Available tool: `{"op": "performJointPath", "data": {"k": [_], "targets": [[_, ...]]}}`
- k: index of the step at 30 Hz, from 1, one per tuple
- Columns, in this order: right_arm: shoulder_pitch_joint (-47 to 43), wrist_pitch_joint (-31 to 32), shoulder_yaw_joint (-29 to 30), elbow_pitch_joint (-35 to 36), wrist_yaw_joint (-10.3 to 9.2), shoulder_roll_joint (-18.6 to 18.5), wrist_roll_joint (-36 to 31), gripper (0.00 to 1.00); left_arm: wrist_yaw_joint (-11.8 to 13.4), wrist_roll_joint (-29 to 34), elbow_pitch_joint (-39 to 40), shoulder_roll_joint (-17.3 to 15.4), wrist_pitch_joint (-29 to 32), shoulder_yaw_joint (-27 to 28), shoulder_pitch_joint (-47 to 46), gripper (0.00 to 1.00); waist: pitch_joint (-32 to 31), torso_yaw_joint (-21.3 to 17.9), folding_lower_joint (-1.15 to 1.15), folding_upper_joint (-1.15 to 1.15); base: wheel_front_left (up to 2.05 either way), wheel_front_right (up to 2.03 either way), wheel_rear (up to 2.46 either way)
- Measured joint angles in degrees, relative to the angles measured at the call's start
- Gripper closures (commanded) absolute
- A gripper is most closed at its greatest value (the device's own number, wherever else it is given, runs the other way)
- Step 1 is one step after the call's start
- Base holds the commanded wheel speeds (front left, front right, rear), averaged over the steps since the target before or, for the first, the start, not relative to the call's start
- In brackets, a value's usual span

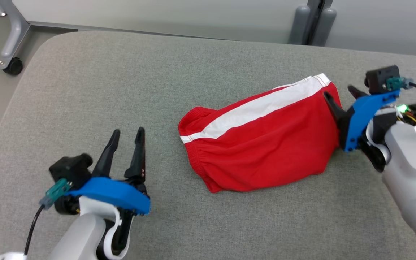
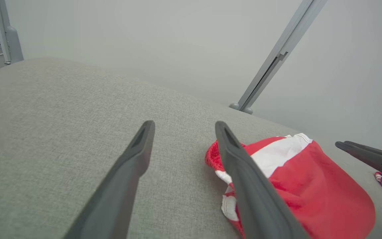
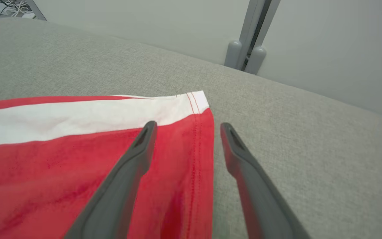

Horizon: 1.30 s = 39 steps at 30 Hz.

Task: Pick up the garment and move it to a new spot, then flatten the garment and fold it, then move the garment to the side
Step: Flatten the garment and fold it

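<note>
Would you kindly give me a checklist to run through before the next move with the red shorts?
1. Left gripper open: ok.
2. Right gripper open: ok.
3. Left gripper clear of the red shorts: ok, it sits apart.
4. Right gripper's fingers clear of the cloth: cannot tell; they straddle the hem.
5. Shorts wholly on the grey cushion: ok.
6. Shorts lying smooth: not ok, the waistband end is bunched.

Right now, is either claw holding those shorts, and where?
Nothing is held. The left gripper stands open beside the red shorts; the right gripper is open over their hem.
</note>
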<state>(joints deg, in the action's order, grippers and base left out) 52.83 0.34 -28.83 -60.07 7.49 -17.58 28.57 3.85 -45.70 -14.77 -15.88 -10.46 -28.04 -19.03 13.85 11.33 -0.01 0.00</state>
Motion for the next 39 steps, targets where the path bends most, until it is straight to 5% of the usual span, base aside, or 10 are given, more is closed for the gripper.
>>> {"op": "performJointPath", "data": {"k": [8, 20, 21, 22, 24, 39], "targets": [[-3.35, 5.46, -2.04, 0.10, 0.00, -4.45, 5.05, 0.00, 3.71, 0.00, 4.20, -1.74, -2.53, 3.33, 6.74, 0.00, 0.27, 0.68, 0.00, 0.00, 0.00, 0.00, 0.00], [-4.59, 7.77, -4.15, 1.41, 0.00, -2.42, 9.77, 0.00, 5.25, 0.67, 6.54, -1.55, -3.82, 5.28, 9.07, 0.00, 1.94, 2.26, 0.00, 0.00, 0.00, 0.00, 0.00], [-4.50, 7.77, -4.30, 1.31, 0.00, -2.07, 9.94, 0.05, 5.26, 0.97, 6.55, -1.55, -3.83, 5.27, 9.07, 0.00, 2.00, 2.37, 0.00, 0.00, 0.00, 0.00, 0.00], [-4.15, 7.72, -4.60, 0.80, -0.01, -1.43, 10.01, 0.68, 5.28, 1.36, 6.64, -1.54, -3.85, 5.21, 9.06, 0.00, 2.03, 2.60, 0.00, 0.00, 0.00, 0.00, 0.00], [-3.87, 6.87, -4.80, 0.32, 0.00, -1.03, 10.02, 0.97, 5.39, 1.82, 6.73, -1.53, -3.94, 5.05, 9.05, 0.00, 2.02, 2.75, 0.00, 0.00, 0.00, 0.00, 0.00], [-9.70, -9.14, -1.22, 0.65, 0.00, -0.63, 14.10, 1.00, 5.09, 3.45, 5.76, -0.20, -4.26, 3.07, 9.48, 0.00, -1.40, 0.08, 0.01, 0.00, 0.00, 0.00, 0.00]]}}
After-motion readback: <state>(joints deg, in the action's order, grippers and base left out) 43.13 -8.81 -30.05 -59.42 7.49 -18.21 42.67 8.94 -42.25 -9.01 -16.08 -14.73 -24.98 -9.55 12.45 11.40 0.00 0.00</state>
